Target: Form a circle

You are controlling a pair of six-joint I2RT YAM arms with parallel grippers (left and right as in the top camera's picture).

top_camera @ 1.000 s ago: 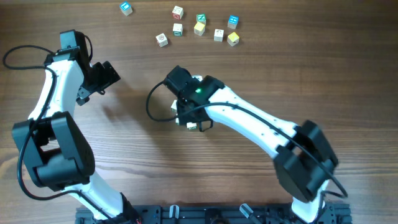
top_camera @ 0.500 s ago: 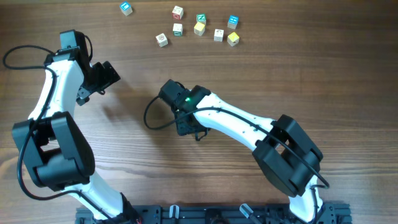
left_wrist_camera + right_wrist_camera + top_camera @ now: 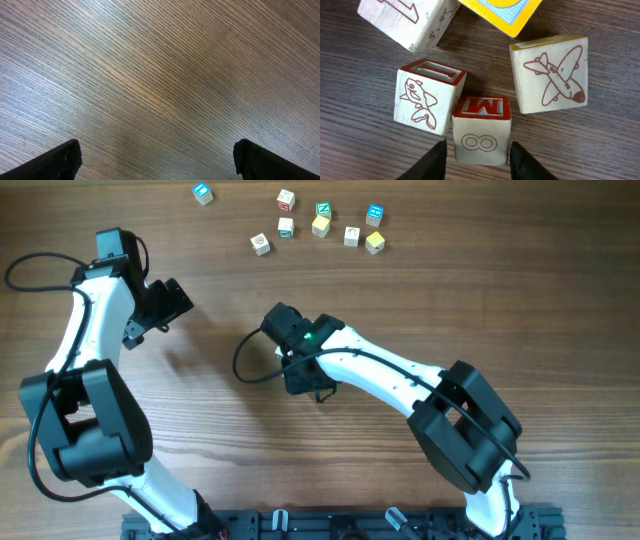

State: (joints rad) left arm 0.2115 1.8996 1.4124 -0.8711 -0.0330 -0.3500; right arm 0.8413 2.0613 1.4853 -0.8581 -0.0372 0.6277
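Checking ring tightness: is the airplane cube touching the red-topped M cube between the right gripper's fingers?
Apart. The right wrist view shows a thin strip of dark table between the airplane cube and the M cube.

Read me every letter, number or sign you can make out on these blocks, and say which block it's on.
"M": red-framed top of the cube flanked by the right gripper.
"8", lying sideways: that cube's front face.
Fish cube, top face: maybe "I", too foreshortened to be sure.
Scattered cubes in the overhead view: too small to read.
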